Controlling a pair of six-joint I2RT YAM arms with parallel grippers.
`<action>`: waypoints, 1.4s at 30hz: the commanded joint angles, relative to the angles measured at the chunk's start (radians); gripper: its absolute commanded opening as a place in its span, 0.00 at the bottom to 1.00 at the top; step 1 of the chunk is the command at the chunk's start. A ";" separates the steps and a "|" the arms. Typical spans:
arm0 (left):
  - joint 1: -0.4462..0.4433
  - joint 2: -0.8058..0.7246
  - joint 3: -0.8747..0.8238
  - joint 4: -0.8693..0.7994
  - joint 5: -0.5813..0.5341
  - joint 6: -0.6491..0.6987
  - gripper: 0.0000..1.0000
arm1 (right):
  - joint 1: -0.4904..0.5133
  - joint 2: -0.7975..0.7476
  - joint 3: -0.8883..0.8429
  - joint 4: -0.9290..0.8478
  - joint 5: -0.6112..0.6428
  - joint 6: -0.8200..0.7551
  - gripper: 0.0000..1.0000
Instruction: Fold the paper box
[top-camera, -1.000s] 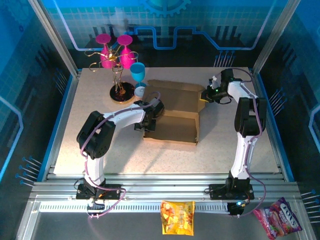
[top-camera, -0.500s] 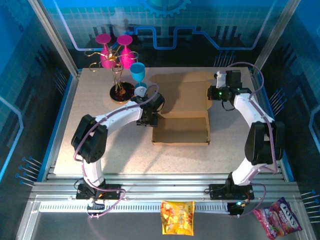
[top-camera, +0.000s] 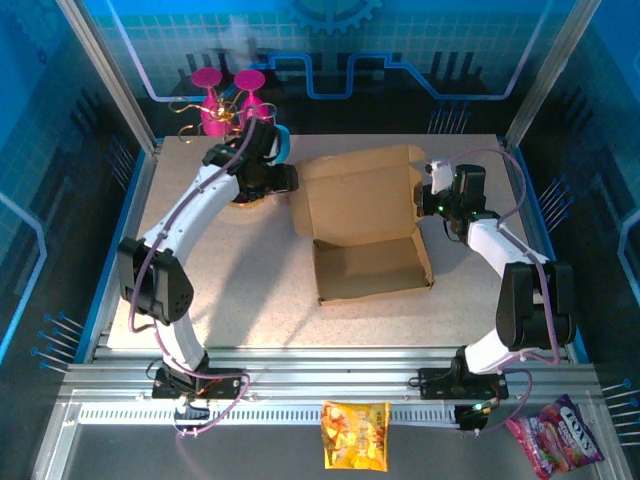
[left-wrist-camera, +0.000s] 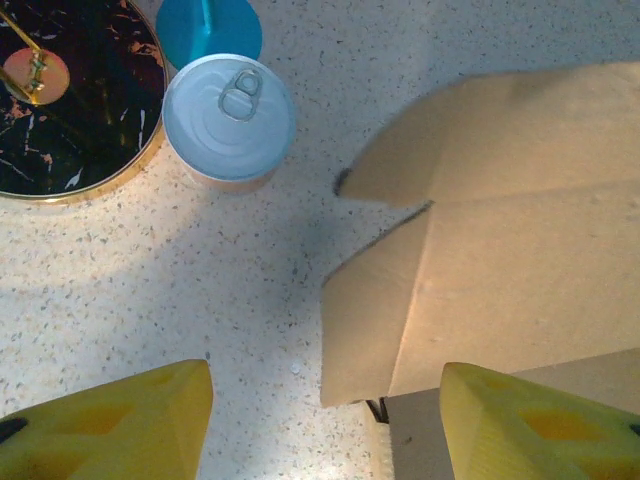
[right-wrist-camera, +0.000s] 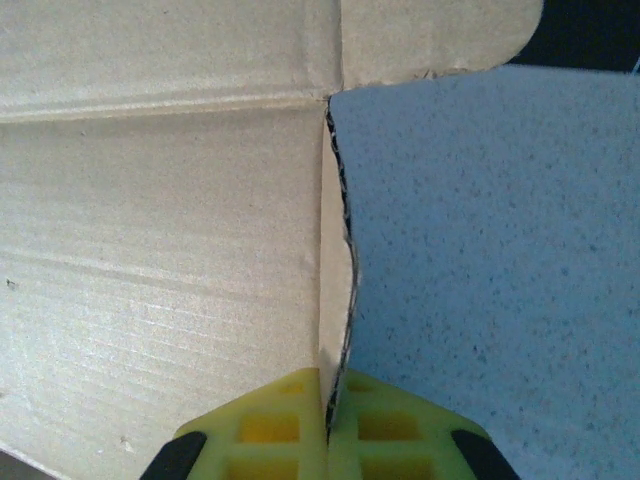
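The paper box is a brown cardboard mailer in the middle of the table, its shallow tray towards me and its lid tilted up behind it. My right gripper is shut on the lid's right edge; the right wrist view shows the yellow fingertips pinching that cardboard edge. My left gripper hovers by the lid's left flap, open and holding nothing. In the left wrist view its gripper stands wide over the table, with the box's corner flap below it.
A tin can, a blue glass's foot and the black round base of a glass rack stand close behind the left gripper. Pink glasses hang on that rack. Snack packets lie off the table in front.
My left gripper opened, let go of the box's left side and rose away toward the glass rack. My right gripper, still shut, pulled the box rightward; the lid now stands up more.
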 joint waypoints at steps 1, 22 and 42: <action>0.040 0.034 -0.033 0.070 0.201 0.118 0.62 | -0.017 -0.036 -0.016 0.105 -0.054 -0.040 0.00; 0.027 0.143 -0.120 0.260 0.268 0.217 0.59 | -0.027 -0.002 -0.008 0.124 -0.103 -0.028 0.00; -0.158 0.104 -0.065 0.225 -0.203 -0.034 0.00 | 0.045 -0.022 -0.065 0.198 0.095 0.046 0.00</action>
